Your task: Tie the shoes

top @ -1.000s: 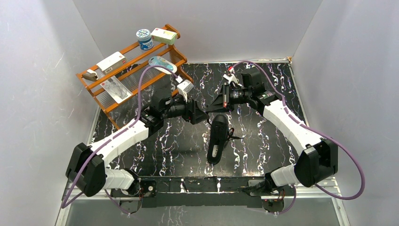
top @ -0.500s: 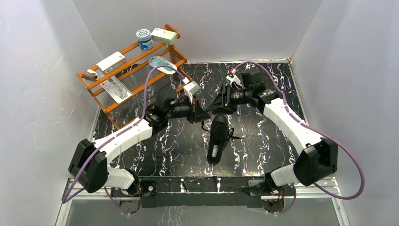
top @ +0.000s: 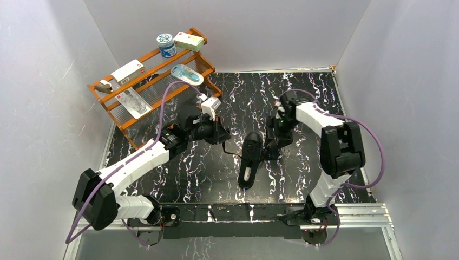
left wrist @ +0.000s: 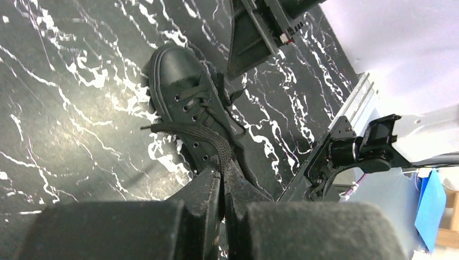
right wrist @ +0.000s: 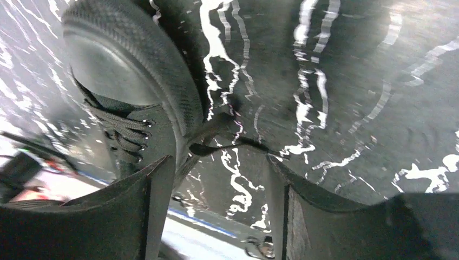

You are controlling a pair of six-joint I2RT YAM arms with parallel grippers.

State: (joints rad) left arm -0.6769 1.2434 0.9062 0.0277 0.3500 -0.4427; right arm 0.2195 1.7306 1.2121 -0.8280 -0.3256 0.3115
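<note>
The sneaker (top: 250, 158) lies near the middle of the tabletop (top: 205, 168), toe toward 12 o'clock and heel toward 6. It looks small and light, so a hard pull on a lace would likely drag or tip it rather than tighten anything. The canvas upper should give under pressure, while the rubber toe cap and sole are stiffer and grippier. The laces (left wrist: 200, 132) are thin, flat and limp: they will fold and slip out of a loose pinch and cannot be pushed, only pulled. They are best taken a little way back from the tip, flat side between the pads, where there is slack to form a loop.

The left hand (left wrist: 222, 179), at about 9 o'clock of the shoe, is clamped fully together on one lace strand, which hangs slack and curved from its fingertips. The right hand (right wrist: 219, 179), close at 3 o'clock of the shoe, stands wide apart and holds nothing. The loose lace end (right wrist: 216, 147) lies on the tabletop in the gap between its fingers, untouched
</note>
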